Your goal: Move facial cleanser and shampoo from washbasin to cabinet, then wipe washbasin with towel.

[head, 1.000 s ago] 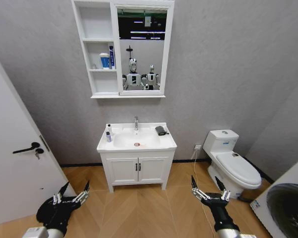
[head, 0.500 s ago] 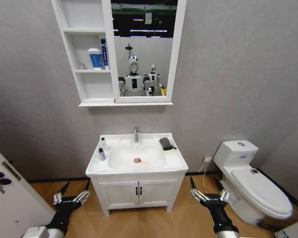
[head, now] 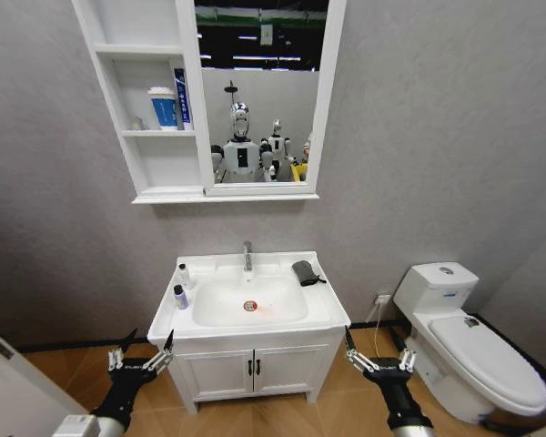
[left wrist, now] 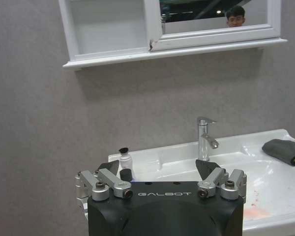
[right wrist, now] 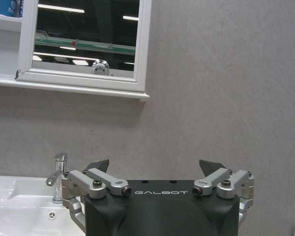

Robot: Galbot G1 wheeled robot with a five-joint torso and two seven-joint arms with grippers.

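The white washbasin (head: 328, 308) tops a vanity straight ahead. Two small bottles stand on its left rim: a white one (head: 183, 275) (left wrist: 124, 160) and a dark-capped one (head: 179, 297) (left wrist: 126, 174). I cannot tell which is the facial cleanser and which the shampoo. The dark towel (head: 304, 272) (left wrist: 285, 150) lies folded on the right rim behind the bowl. The cabinet (head: 146, 173) (left wrist: 113, 34) (right wrist: 83, 81) hangs on the wall above. My left gripper (head: 144, 348) (left wrist: 160, 167) and right gripper (head: 379, 342) (right wrist: 154, 167) hang low in front of the vanity, both open and holding nothing.
A chrome tap (head: 247, 256) (left wrist: 204, 137) (right wrist: 59, 174) stands at the basin's back. A blue cup (head: 164, 107) and a blue tube (head: 180, 97) sit on the cabinet's middle shelf. A toilet (head: 464, 337) stands to the right, a door (head: 5, 382) at lower left.
The whole view has shifted: the camera has come closer to the vanity, which now sits larger and lower. Both grippers stay open and low.
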